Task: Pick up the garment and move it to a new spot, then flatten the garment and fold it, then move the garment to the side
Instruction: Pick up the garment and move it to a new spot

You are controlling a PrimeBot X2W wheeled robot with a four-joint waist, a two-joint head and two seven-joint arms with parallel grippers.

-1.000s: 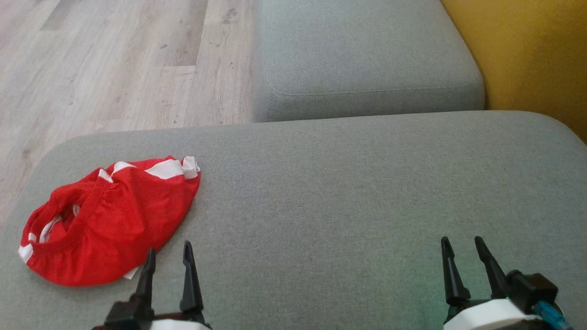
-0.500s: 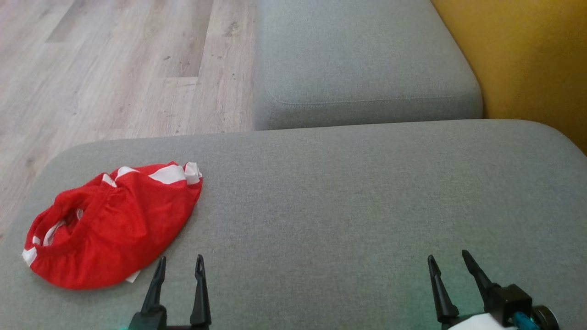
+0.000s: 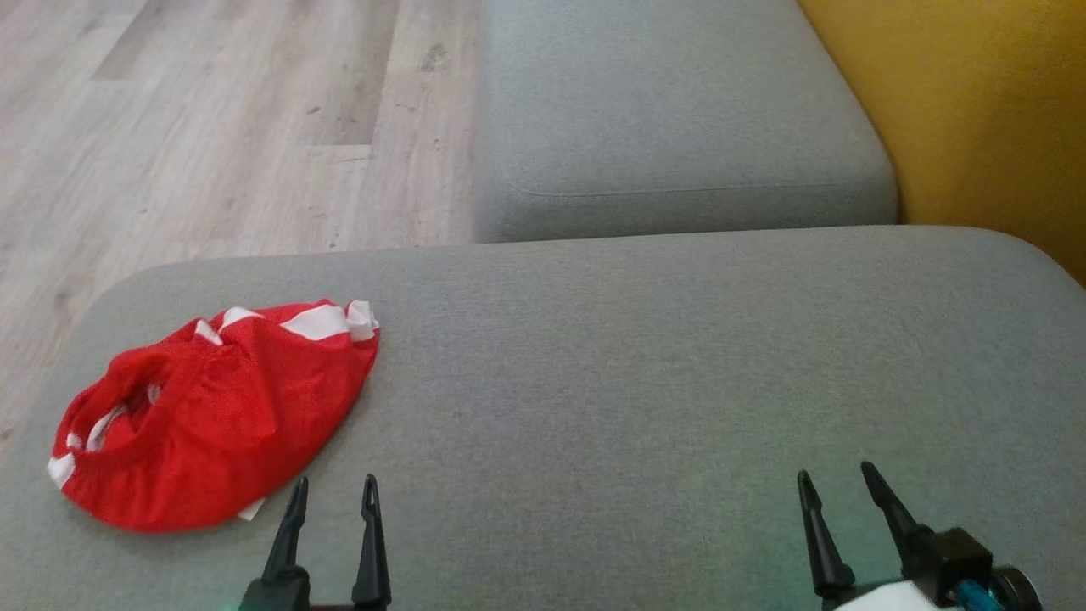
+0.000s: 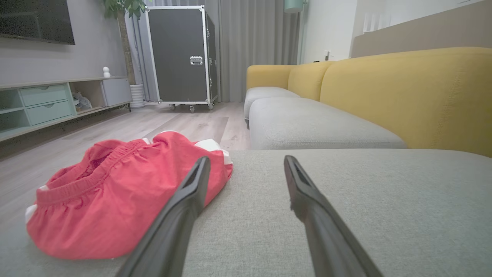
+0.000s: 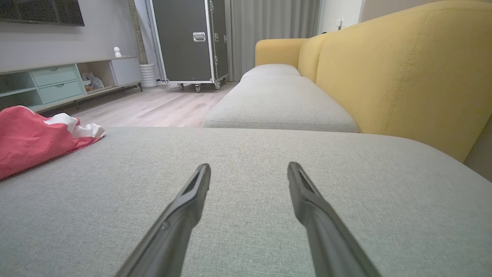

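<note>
The left gripper [image 3: 334,484] has its two dark fingers [image 4: 184,207] spread fully apart and empty, with nothing between them. The right gripper [image 3: 835,472] is likewise spread wide and holds nothing. Both sit low over the near seat cushion [image 3: 636,382], fingers pointing forward along it, a posture that appears to be a ready stance before the first pick. The garment [image 3: 212,416], a red item with white trim and a gathered elastic band, lies crumpled in a loose mound at the left end of that cushion, close to the edge facing the floor. The left gripper stands just beside the garment's near edge without evident contact; the right gripper is well apart from it. On this layout, the left arm is judged the natural one for the pickup, and the broad bare stretch of cushion to the right offers room for relocating and flattening. The cushion is grey woven fabric, flat and slightly soft. Beyond it lies a second grey cushion [image 3: 679,110], with a yellow backrest [image 3: 976,110] along the right. A pale wood floor [image 3: 212,127] runs to a black wheeled case [image 4: 180,54], grey curtains [image 4: 253,38] and a low cabinet [image 4: 46,104].
</note>
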